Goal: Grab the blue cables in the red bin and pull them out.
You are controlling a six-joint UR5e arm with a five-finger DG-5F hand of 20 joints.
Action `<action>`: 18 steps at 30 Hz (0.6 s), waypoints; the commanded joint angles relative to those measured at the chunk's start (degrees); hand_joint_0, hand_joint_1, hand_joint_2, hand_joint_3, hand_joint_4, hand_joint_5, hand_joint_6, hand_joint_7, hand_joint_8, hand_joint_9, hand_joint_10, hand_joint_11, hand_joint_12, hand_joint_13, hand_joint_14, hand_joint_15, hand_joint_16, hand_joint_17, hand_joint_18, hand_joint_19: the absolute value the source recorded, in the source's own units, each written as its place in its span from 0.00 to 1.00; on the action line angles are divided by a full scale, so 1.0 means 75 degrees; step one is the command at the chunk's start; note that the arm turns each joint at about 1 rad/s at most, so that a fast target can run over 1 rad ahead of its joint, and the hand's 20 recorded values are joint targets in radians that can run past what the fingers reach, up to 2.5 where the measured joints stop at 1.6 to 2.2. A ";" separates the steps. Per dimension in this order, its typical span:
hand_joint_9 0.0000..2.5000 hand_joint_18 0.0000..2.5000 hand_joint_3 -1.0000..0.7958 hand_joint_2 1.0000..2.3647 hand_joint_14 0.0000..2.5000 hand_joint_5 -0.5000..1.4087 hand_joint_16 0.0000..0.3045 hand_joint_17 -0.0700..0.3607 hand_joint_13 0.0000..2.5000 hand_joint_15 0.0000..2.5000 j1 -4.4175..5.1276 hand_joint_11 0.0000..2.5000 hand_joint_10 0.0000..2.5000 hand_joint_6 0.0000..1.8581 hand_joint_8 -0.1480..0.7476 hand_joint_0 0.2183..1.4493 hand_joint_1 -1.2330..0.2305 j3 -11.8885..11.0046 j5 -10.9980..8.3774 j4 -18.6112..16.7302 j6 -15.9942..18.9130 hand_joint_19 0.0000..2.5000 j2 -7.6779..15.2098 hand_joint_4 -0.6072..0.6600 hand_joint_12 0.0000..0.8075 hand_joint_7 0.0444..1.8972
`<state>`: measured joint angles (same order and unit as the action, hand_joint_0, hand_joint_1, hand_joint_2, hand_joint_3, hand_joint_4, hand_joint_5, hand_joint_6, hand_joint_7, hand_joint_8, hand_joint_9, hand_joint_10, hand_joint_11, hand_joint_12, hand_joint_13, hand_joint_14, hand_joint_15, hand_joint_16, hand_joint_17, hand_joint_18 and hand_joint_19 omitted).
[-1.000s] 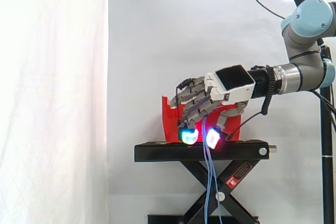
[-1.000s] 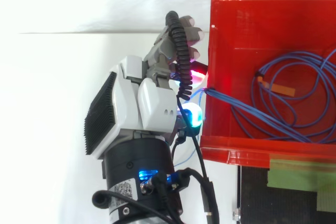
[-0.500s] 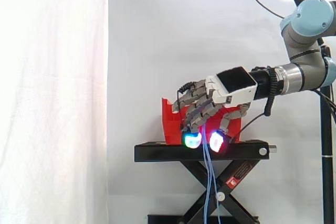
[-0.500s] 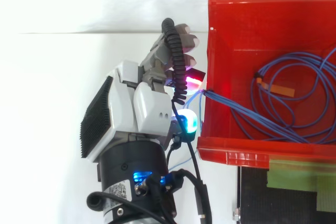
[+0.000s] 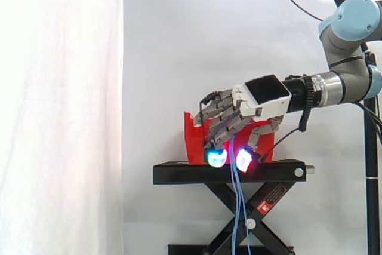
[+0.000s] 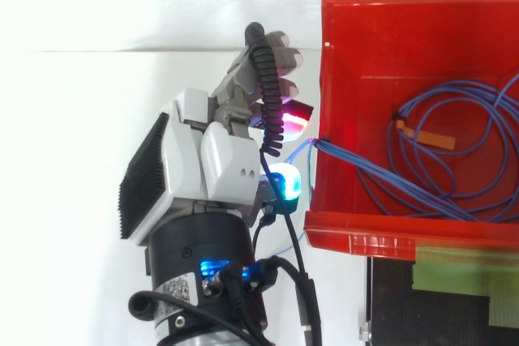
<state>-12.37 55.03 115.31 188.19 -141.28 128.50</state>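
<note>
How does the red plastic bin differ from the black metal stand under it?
The red plastic bin is an open box holding coiled blue cables; the black metal stand is a flat platform on crossed legs. The bin sits on top; the stand bears it. Both stand before the white curtain.

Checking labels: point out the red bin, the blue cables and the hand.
red bin (image 6: 389, 46), top view, bare floor.
blue cables (image 6: 357, 160), top view, bundle inside bin.
hand (image 5: 265, 95), side view, white back shell.

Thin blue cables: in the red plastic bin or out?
Partly out: the thin blue cables lie coiled inside the red plastic bin, but strands cross its wall and hang down.
</note>
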 commanded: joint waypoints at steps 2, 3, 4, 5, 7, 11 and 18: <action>0.34 0.23 0.00 0.00 0.01 0.72 0.17 0.43 0.23 0.17 -0.0003 0.28 0.01 0.01 0.49 0.48 0.20 -0.0001 0.0012 -0.0060 0.0000 0.27 0.0000 0.68 0.46 0.39; 0.34 0.23 0.00 0.00 0.01 0.72 0.17 0.43 0.23 0.17 0.0009 0.28 0.01 0.01 0.49 0.48 0.20 -0.0001 0.0023 -0.0060 0.0000 0.27 0.0000 0.67 0.46 0.39; 0.34 0.23 0.00 0.00 0.01 0.72 0.17 0.43 0.23 0.17 -0.0003 0.28 0.01 0.01 0.49 0.48 0.20 -0.0001 0.0023 -0.0060 0.0000 0.27 0.0000 0.68 0.46 0.39; 0.34 0.23 0.00 0.00 0.01 0.72 0.17 0.43 0.23 0.17 -0.0003 0.27 0.01 0.01 0.49 0.48 0.20 -0.0001 0.0023 -0.0072 0.0000 0.27 0.0000 0.68 0.46 0.39; 0.34 0.23 0.00 0.00 0.01 0.72 0.17 0.43 0.23 0.17 -0.0003 0.28 0.01 0.01 0.49 0.48 0.20 0.0010 0.0023 -0.0072 0.0000 0.27 0.0000 0.68 0.46 0.39; 0.34 0.23 0.00 0.00 0.01 0.72 0.17 0.43 0.23 0.17 -0.0003 0.28 0.01 0.01 0.49 0.48 0.19 0.0010 0.0023 -0.0072 0.0000 0.27 0.0000 0.67 0.46 0.39; 0.35 0.23 0.00 0.00 0.01 0.74 0.17 0.43 0.23 0.17 -0.0003 0.28 0.01 0.01 0.49 0.49 0.19 0.0010 0.0023 -0.0049 0.0000 0.27 0.0000 0.67 0.46 0.41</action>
<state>-12.39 55.09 115.49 187.68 -141.28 128.49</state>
